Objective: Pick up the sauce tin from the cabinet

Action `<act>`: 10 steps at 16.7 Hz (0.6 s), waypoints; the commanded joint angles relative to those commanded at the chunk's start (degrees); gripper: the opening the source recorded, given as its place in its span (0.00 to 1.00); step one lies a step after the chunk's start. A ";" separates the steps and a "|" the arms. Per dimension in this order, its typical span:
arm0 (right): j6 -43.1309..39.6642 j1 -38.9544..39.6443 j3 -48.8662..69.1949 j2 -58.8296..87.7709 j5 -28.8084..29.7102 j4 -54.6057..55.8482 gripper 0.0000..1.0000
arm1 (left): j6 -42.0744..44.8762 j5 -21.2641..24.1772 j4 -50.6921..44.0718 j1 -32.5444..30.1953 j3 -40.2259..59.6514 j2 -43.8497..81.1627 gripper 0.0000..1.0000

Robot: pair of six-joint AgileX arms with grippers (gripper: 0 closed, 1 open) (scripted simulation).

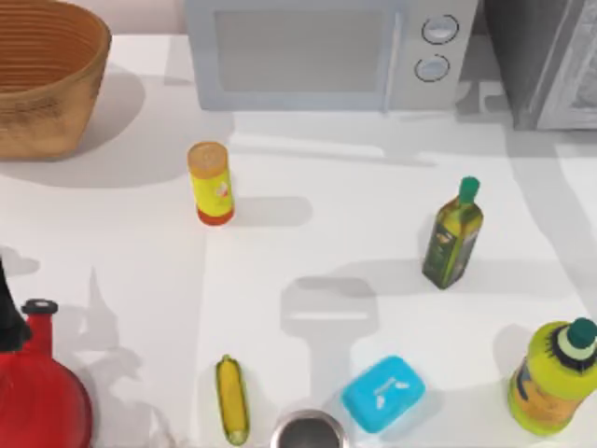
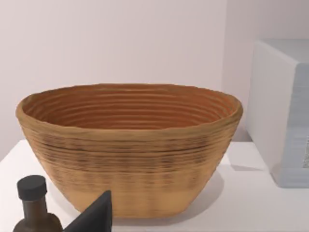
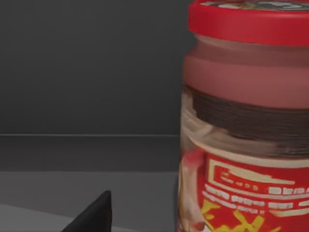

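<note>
A: While the right wrist cam sits this close, the sauce tin looms big: red rim up top, dark band under it, pale-and-red label below. It stands upright on a dark grey floor with a dark grey wall behind, so I'd say it's inside the cabinet, which shows at the table's far right corner in the top view.

B: Got hold of it yet?

A: Can't tell. One dark fingertip of the right gripper pokes in low, beside the tin and apart from it. Whether the jaws are wide or closed, the pics don't show. My read: approach step, grasp not yet made.

B: Next move?

A: Prob. line the fingers up either side of the tin, ease in, close, then lift and back out w/o clipping the cabinet wall. Tight space, so slow.

B: Left arm?

A: Parked. Its wrist cam looks at the woven basket at the far left corner; one dark fingertip shows low, jaw state unknown too.

B: Table?

A: White table, busy. Microwave at the back, yellow canister, olive oil bottle, corn cob, blue soap dish, yellow-green bottle, red jug near left. Plain pale wall behind.
</note>
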 joint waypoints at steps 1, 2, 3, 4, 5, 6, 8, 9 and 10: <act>0.03 -0.17 0.05 0.05 -0.16 0.05 1.00 | 0.00 0.00 0.00 0.00 0.00 0.00 1.00; 0.09 -0.71 0.16 0.25 -0.63 0.14 1.00 | 0.00 0.00 0.00 0.00 0.00 0.00 1.00; 0.17 -1.44 0.26 0.55 -1.25 0.22 1.00 | 0.00 0.00 0.00 0.00 0.00 0.00 1.00; 0.24 -2.16 0.36 0.87 -1.87 0.31 1.00 | 0.00 0.00 0.00 0.00 0.00 0.00 1.00; 0.29 -2.69 0.44 1.09 -2.32 0.37 1.00 | 0.00 0.00 0.00 0.00 0.00 0.00 1.00; 0.30 -2.85 0.46 1.16 -2.46 0.39 1.00 | 0.00 0.00 0.00 0.00 0.00 0.00 1.00; 0.30 -2.85 0.46 1.16 -2.46 0.39 1.00 | 0.00 0.00 0.00 0.00 0.00 0.00 1.00; 0.28 -2.62 0.37 0.94 -2.35 0.36 1.00 | 0.00 0.00 0.00 0.00 0.00 0.00 1.00; 0.28 -2.67 0.55 1.14 -2.37 0.38 1.00 | 0.00 0.00 0.00 0.00 0.00 0.00 1.00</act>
